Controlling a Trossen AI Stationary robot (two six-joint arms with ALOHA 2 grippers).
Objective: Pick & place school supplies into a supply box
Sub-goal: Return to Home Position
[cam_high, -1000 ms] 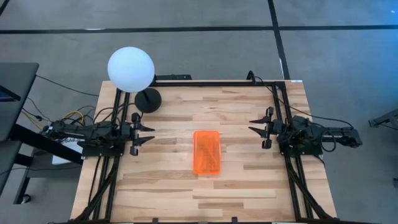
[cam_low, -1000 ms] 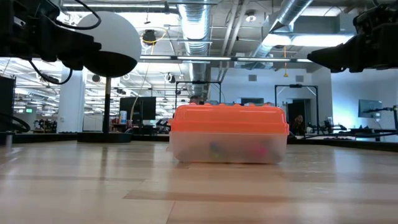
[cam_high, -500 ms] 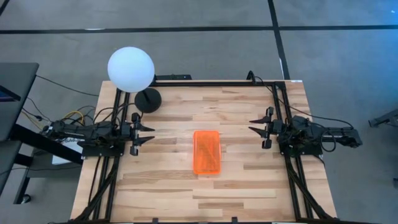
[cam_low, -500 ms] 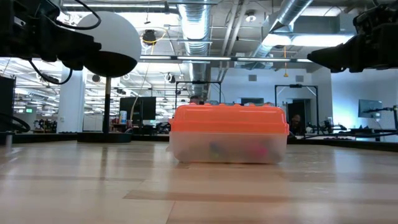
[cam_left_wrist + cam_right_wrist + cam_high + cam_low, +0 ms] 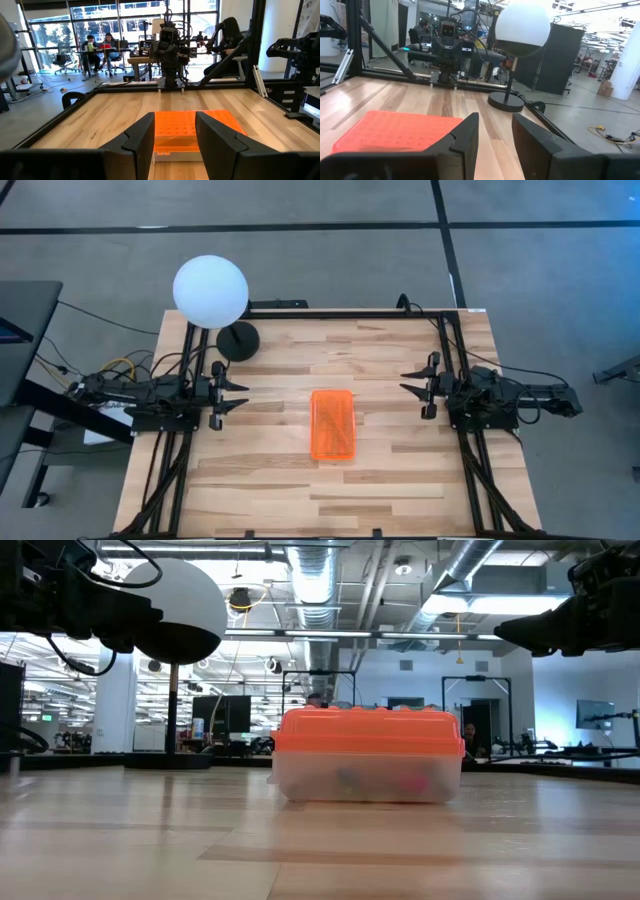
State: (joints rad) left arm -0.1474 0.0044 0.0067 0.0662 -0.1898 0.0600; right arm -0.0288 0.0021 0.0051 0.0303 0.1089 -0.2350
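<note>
Judging by how things lie, the packing is done and the step in hand is the return to rest. The supply box sits in the middle of the high frame, a little below centre, with its long side running up and down the picture and its orange lid down flat. No loose pen or pencil shows on the table.

The left gripper hangs at centre left, its arm folded low along the left rail. Its fingers are spread apart with nothing between them and point toward the box. The right gripper mirrors it at centre right, fingers likewise parted and empty. Both are well apart from the box, which neither touches.

In the low view the box fills the centre of the frame. Its clear lower half shows the school supplies only as blurred patches — a pink one to the right, a bluish-green one to the left. Which items they are cannot be told, nor how many lie inside.

The white globe lamp stands at upper left, clear of both arms.

What remains looks slight: each arm need only settle into its parked pose — no reach toward the centre and no further grasp, so the closed box is left undisturbed.
</note>
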